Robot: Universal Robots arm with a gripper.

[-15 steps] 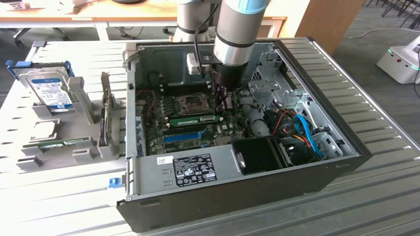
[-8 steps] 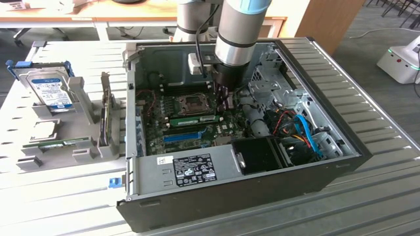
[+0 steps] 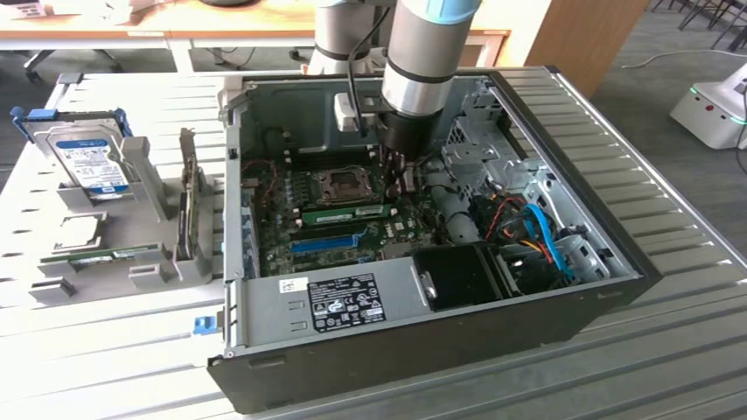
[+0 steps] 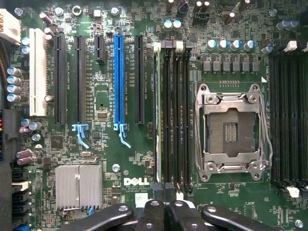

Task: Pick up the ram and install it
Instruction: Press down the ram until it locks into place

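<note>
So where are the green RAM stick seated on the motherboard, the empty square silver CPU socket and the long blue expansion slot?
green RAM stick (image 3: 345, 212), exterior view, middle of its top edge.
empty square silver CPU socket (image 4: 231, 132), wrist view, pin field at centre.
long blue expansion slot (image 4: 119, 77), wrist view, mid-length of its body.

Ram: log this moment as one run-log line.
ram: in slot beside CPU socket | tool: shut, over the slots, nothing seen held | second green stick: in rack outside case

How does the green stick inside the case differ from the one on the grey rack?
The ram sits on the motherboard beside the CPU socket, close to the gripper. The second stick lies on the grey rack outside the case, far from that gripper. Both are long, narrow green boards.
</note>
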